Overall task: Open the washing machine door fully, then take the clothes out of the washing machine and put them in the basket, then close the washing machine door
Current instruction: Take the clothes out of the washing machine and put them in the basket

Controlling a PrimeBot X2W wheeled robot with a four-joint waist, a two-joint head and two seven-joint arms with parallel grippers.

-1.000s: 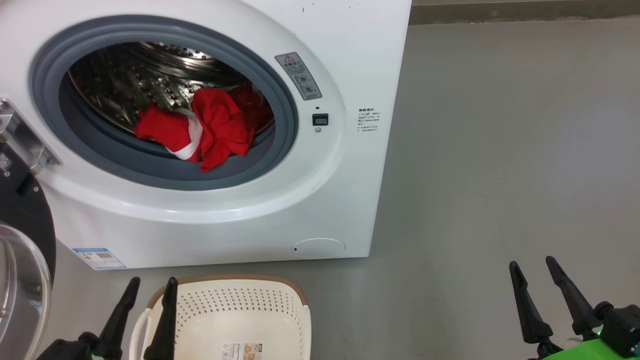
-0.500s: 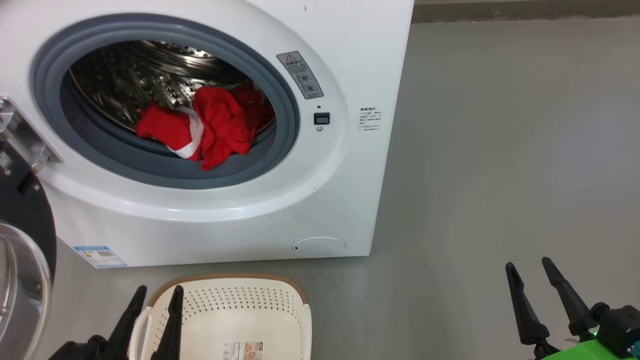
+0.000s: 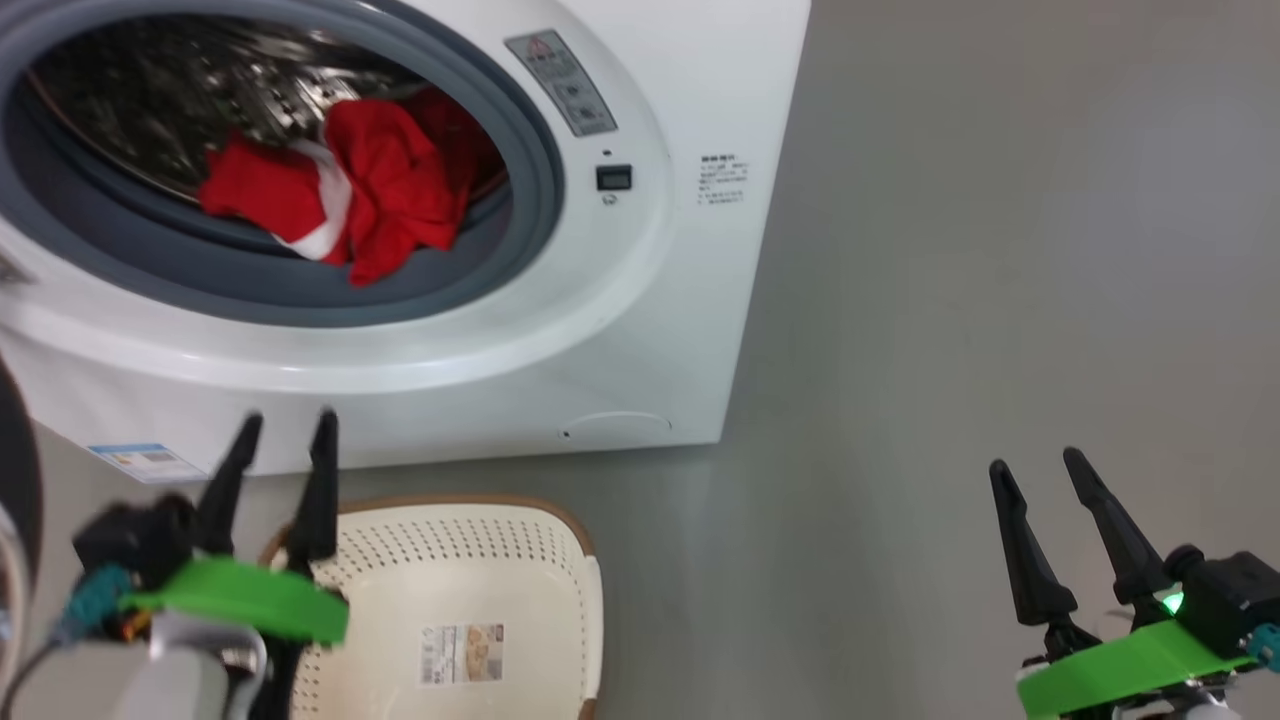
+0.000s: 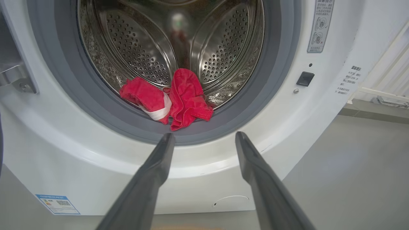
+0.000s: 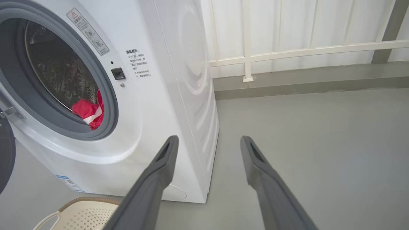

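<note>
The white washing machine [image 3: 690, 90] stands with its door [image 3: 15, 480] swung wide at the far left, only a dark edge of it showing. Red clothes [image 3: 350, 195] with white trim lie at the drum's front lip, over the grey gasket [image 4: 271, 80]. The same clothes [image 4: 174, 97] sit straight ahead in the left wrist view. My left gripper [image 3: 285, 425] is open and empty, raised above the cream basket [image 3: 480, 560] and short of the washer's front. My right gripper [image 3: 1035, 465] is open and empty over the floor at the right.
Grey floor [image 3: 1000, 250] spreads to the right of the washer. A white railing and low kerb [image 5: 287, 54] run behind it. A small round flap [image 3: 615, 425] sits low on the washer front.
The head camera has tilted down and shifted, so the whole scene sits higher. My left arm has dipped slightly and reached forward toward the washer, its green wrist now in view. The clothes lie as before.
</note>
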